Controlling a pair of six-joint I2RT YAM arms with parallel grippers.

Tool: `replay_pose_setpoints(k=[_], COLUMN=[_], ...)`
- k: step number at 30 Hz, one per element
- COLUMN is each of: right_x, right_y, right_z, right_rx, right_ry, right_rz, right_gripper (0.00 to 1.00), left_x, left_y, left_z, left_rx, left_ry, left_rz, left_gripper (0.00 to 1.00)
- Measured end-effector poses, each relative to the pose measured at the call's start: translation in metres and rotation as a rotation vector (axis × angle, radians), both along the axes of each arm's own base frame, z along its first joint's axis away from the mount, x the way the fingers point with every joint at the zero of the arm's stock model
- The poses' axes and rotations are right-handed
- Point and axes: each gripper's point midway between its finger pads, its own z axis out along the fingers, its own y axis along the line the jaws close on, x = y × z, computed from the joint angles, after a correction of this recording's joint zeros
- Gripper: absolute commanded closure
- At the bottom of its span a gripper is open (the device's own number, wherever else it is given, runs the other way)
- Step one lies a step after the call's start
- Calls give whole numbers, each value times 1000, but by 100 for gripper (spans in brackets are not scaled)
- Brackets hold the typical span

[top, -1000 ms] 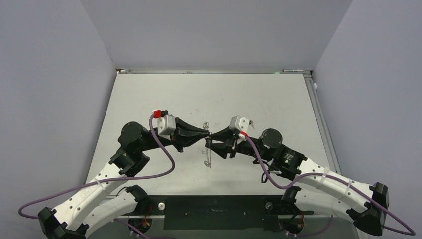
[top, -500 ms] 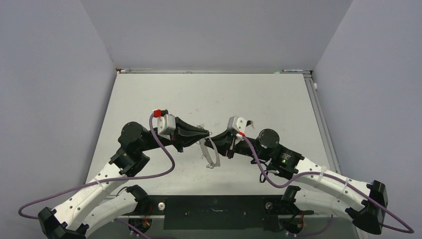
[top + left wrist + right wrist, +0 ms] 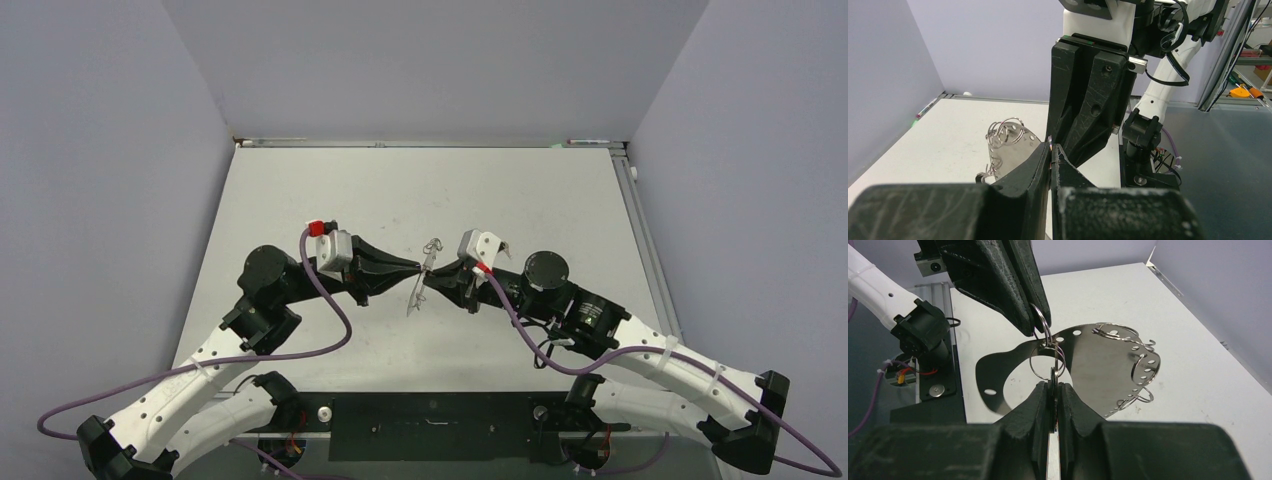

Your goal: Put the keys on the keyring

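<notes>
The keyring (image 3: 1108, 365) is a thin grey metal crescent with rim holes and small wire loops (image 3: 1140, 390). It hangs tilted between both grippers above the table, and also shows in the top view (image 3: 417, 296) and the left wrist view (image 3: 1015, 145). My left gripper (image 3: 1050, 150) is shut on a small wire ring (image 3: 1044, 326) and comes in from above in the right wrist view. My right gripper (image 3: 1053, 384) is shut on a thin flat dark piece seen edge-on, seemingly a key's black head (image 3: 1053, 376), with small rings through its top. The second key is not clearly visible.
The two grippers meet tip to tip over the middle of the grey table (image 3: 520, 200). Walls close in the left, right and far sides. The black base rail (image 3: 430, 425) lies at the near edge.
</notes>
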Motion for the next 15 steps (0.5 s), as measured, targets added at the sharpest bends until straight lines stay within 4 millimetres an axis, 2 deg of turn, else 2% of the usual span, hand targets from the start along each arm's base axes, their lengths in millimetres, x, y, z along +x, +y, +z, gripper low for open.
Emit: replay_pose_setpoints(k=[11, 15], right_x=[0, 0], right_y=[-7, -8], right_z=[-4, 3], right_rx=[-60, -60], right_ry=[-7, -12], right_rz=[-10, -10], right_gripper=[95, 95], left_x=[2, 3], left_y=[-2, -3], left_z=[-3, -6], left_rx=[8, 15], left_ry=[7, 7], left_rz=[1, 0], left_gripper=[100, 100])
